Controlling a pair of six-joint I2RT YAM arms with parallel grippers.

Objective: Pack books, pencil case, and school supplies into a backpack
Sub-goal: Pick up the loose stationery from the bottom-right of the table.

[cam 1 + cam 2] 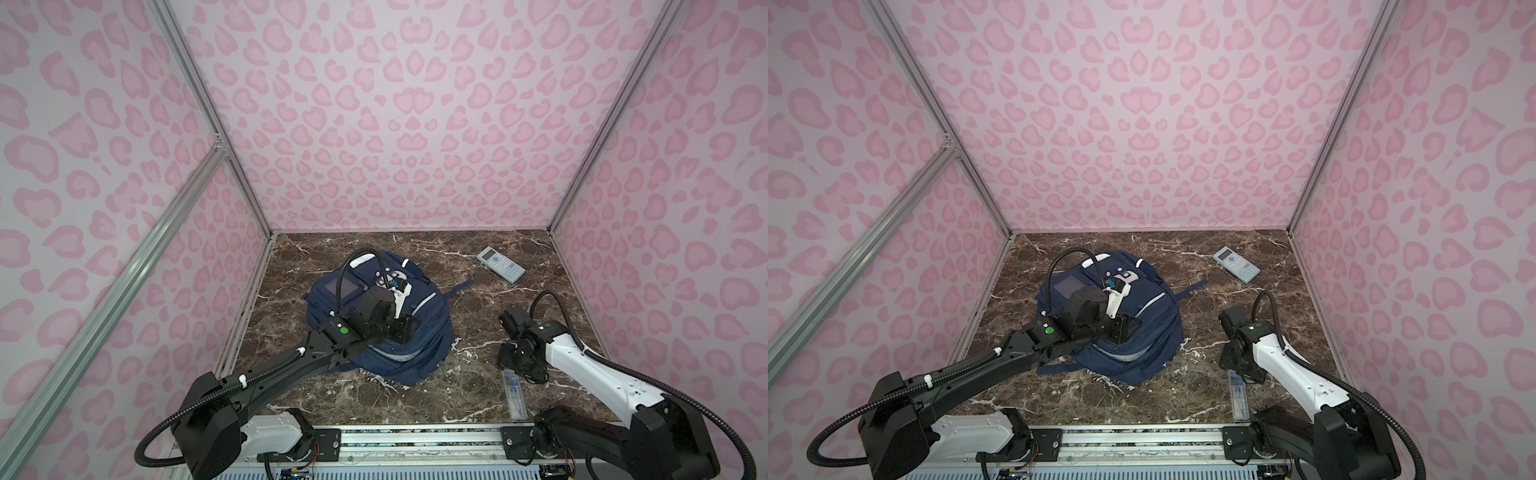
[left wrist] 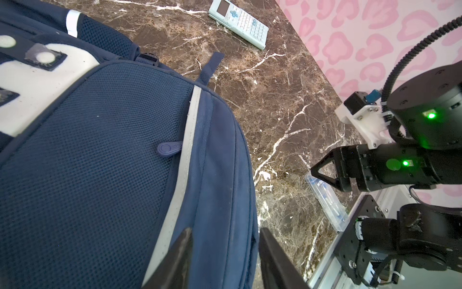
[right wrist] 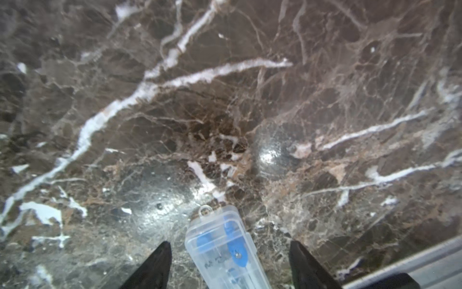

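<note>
Right wrist view looks down on the glossy brown marble table (image 3: 250, 100), veined in white. Over it the right gripper (image 3: 231, 249) holds its two black pointed fingers spread wide, one on each side of the clear plastic case (image 3: 225, 250) and touching neither wall. The case is a narrow box with rounded corners, a small hang loop and blue shapes inside, and it lies at the near right by the front rail.

In a top view the backpack (image 1: 436, 336), a bulging navy fabric dome with white patches, sits left of centre. The calculator (image 1: 500, 264), a flat pale grey-blue slab with rows of small keys, lies at the far right, well apart from it.

The left gripper (image 2: 225, 231) hangs over the backpack's right flank, beside a coarse mesh panel (image 2: 100, 150), a grey reflective stripe (image 2: 190, 140) and a teardrop zipper pull (image 2: 170, 149). Its fingers stand partly apart with smooth side fabric between them; whether they pinch it cannot be told.
</note>
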